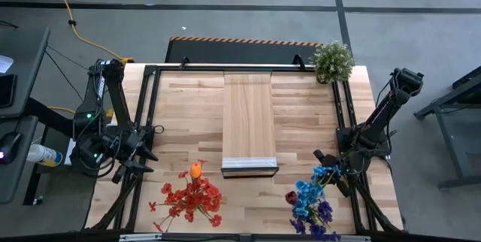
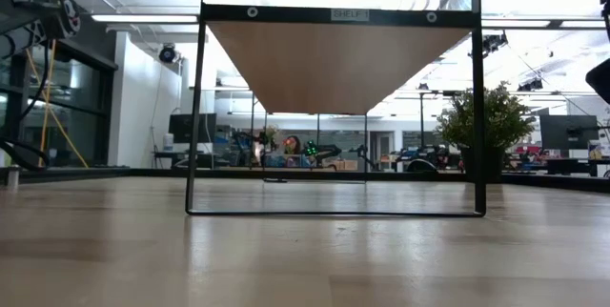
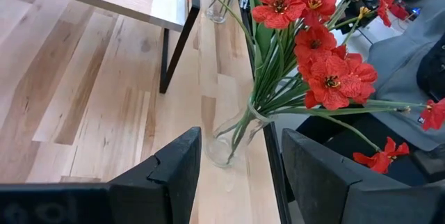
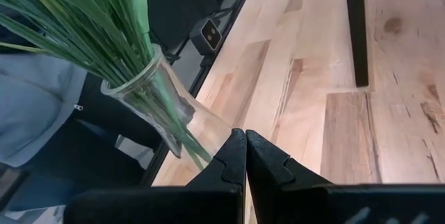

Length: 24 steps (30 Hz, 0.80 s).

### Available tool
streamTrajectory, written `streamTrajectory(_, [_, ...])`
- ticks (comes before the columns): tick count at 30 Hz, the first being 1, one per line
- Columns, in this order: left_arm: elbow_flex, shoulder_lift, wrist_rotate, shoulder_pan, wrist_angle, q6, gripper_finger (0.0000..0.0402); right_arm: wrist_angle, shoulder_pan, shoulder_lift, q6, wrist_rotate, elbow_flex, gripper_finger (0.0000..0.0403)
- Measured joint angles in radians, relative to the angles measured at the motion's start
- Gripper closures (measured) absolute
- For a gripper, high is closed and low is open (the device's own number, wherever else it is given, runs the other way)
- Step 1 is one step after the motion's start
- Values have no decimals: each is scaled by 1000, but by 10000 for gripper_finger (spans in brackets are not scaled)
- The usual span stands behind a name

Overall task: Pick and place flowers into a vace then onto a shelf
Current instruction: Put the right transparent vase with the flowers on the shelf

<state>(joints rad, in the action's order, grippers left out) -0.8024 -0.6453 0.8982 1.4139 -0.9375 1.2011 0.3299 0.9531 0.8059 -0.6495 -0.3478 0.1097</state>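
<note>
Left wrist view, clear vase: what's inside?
The clear vase holds a bunch of green stems fanning up to red flowers. The stem ends show through the glass. Whether there is water in it cannot be told. The left gripper is open, well short of the vase.

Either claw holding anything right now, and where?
Nothing held. Left claw is open before the red flowers' glass vase; right claw is shut empty beside its vase.

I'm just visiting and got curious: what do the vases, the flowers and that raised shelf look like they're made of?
The vase of the blue bunch looks like clear glass: the stems show through its wall. The red flowers seem artificial, probably fabric petals on plastic stems, though that is a guess from their flat, uniform look. The shelf looks like light wood with visible grain, matte, on thin black legs, probably metal.
</note>
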Motion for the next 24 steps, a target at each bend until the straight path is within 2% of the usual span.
streamTrajectory(15, [0, 0, 0, 0, 0, 0, 169, 11, 0, 0, -4, 17, 0, 397])
streamTrajectory(20, [0, 0, 0, 0, 0, 1, 169, 2, 0, 0, -117, 4, 0, 396])
streamTrajectory(24, [0, 0, 0, 0, 0, 0, 169, 17, 0, 0, -280, -4, 0, 394])
